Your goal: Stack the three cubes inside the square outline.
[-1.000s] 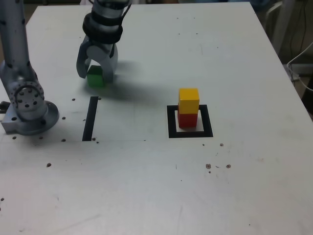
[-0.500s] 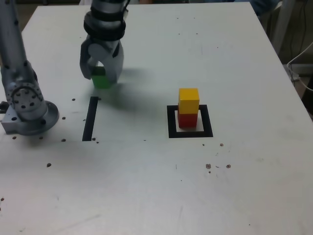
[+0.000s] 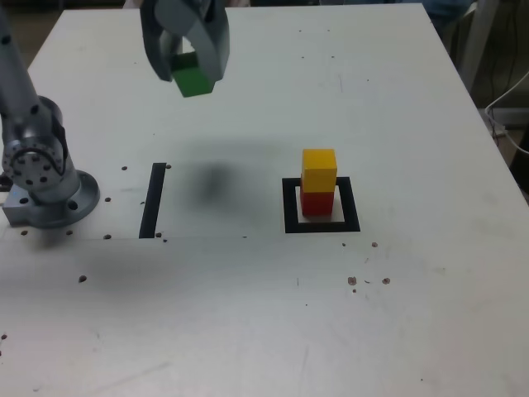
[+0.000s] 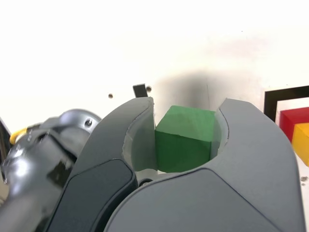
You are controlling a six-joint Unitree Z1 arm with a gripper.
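In the exterior view, your arm's base (image 3: pixel 54 203) stands at the left of the white worktop (image 3: pixel 207 314), with the lower link rising from it. Your hand (image 3: pixel 186 62) hangs raised over the far left of the worktop, its fingers pointing down and slightly tilted, closed on one green cube (image 3: pixel 193 76), which is off the surface and tilted too. You have one square outline (image 3: pixel 351 204) to the right of the arm, a black frame with a white centre. Inside it sits one red cube (image 3: pixel 317 203), with one yellow cube (image 3: pixel 319 169) resting on top, making a stack of two. One straight black tape strip (image 3: pixel 153 201) lies between the arm's base and the outline, nearer the base.

In the wrist view, you see two curved grey fingers (image 4: pixel 253 140) pressing the green cube from opposite sides. Part of the square outline shows at the picture's edge, with parts of the red and yellow cubes. You count three cubes in all, one of each colour: two stacked, one held.
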